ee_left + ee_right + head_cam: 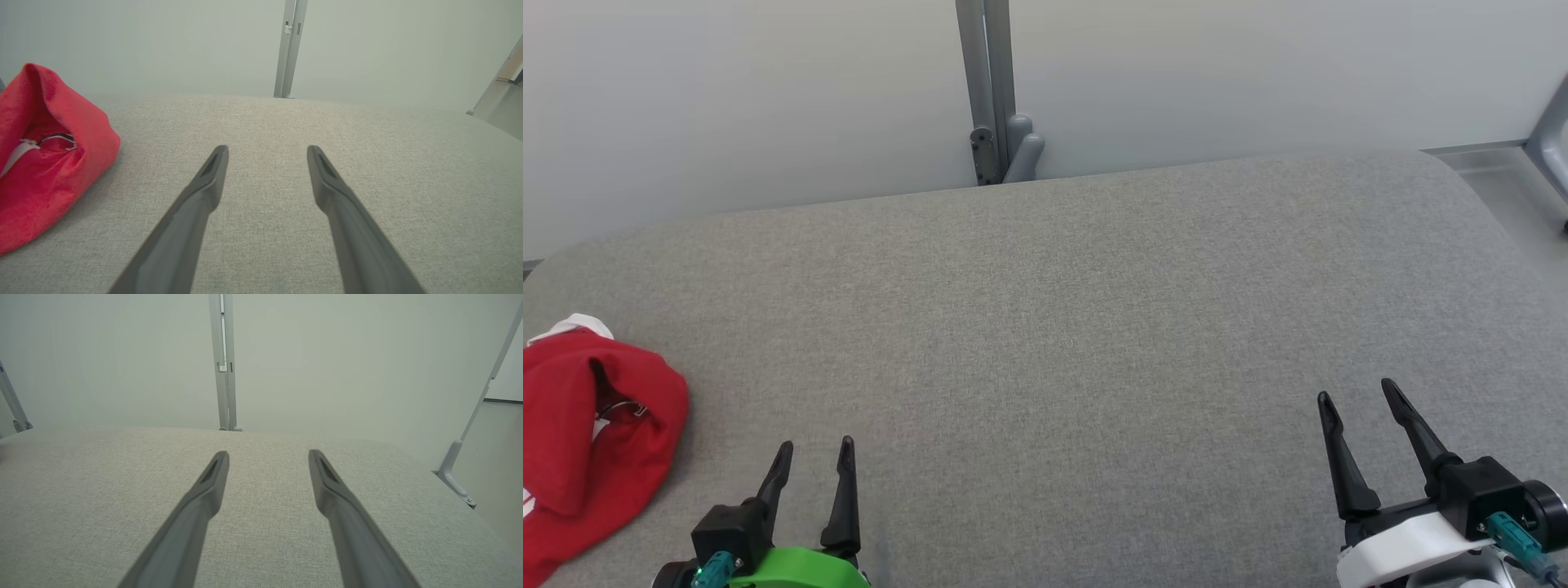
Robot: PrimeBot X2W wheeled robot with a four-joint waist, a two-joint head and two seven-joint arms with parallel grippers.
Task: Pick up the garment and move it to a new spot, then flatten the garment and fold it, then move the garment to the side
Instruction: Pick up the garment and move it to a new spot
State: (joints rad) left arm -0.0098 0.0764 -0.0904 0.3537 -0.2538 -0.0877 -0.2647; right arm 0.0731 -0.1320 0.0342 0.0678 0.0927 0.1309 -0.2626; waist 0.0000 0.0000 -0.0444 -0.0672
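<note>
while held low | left end effector [817, 443] spread | right end effector [1355, 389] spread

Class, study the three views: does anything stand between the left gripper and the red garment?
Nothing visible does. Only bare grey padded surface separates the open left gripper from the crumpled red garment, which lies to its left near the surface's edge.
</note>
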